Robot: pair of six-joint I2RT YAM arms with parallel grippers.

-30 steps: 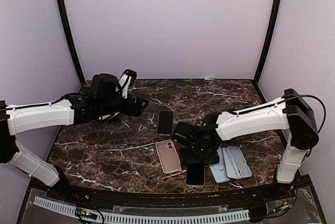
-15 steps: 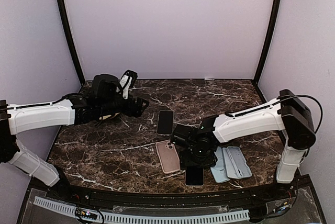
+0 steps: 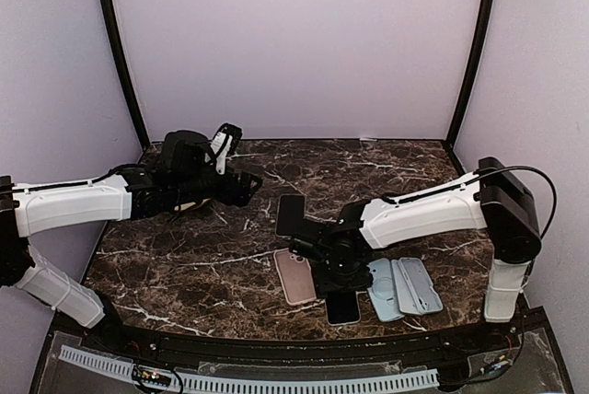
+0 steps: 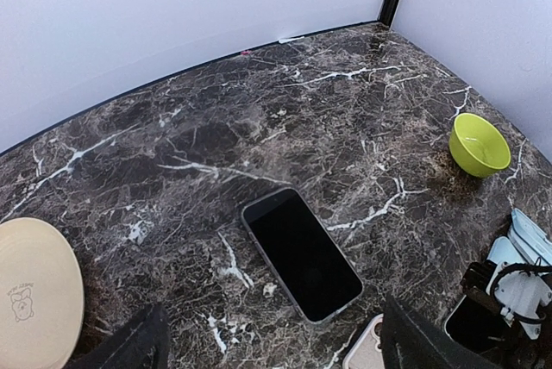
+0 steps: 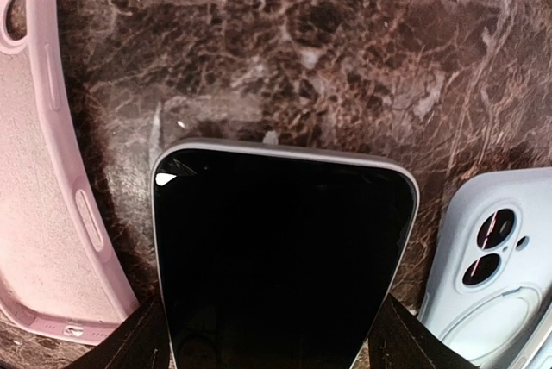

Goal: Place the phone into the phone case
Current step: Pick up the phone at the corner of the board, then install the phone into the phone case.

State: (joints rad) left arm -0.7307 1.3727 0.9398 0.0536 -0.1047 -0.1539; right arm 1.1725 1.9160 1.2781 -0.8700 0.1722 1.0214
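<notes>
Phone (image 3: pixel 342 307) from above?
Flat at the marble table's (image 3: pixel 184 265) near edge, under the right gripper (image 3: pixel 339 283); lilac walls (image 3: pixel 294 44) around.
Left wrist?
Left gripper (image 4: pixel 274 326) spread, empty, over veined marble and a second phone (image 4: pixel 302 253); bowl (image 4: pixel 479 143) near the wall.
Right wrist?
Fingers (image 5: pixel 129 343) wide, flanking the phone, contact unclear; pink case (image 5: pixel 34 214) left, blue case (image 5: pixel 483 274) right.

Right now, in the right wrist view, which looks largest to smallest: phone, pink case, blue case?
phone
pink case
blue case
The frame cuts all three, so only visible parts count.
</notes>
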